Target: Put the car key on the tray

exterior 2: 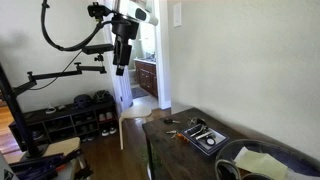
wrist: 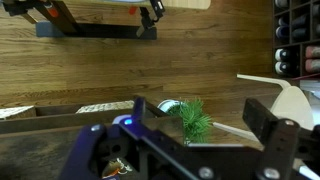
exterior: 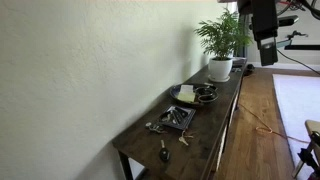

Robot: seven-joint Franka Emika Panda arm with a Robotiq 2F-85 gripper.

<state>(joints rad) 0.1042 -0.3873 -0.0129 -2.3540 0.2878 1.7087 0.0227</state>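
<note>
The jaws of the gripper [exterior: 266, 55] are seen spread, w/ nothing between them, high up off the front edge of the table [exterior: 205, 135], near its near end. The car key [exterior: 163, 151] is found at the near end, nearer than the tray [exterior: 180, 118], i.e. well apart from the jaws, down and in over the table. Its long axis seems laid approx. along the table's length, so a grip across it is judged needed.

Spread gripper [wrist: 183, 140] above plant [wrist: 191, 118], wood floor [wrist: 150, 70]
</note>
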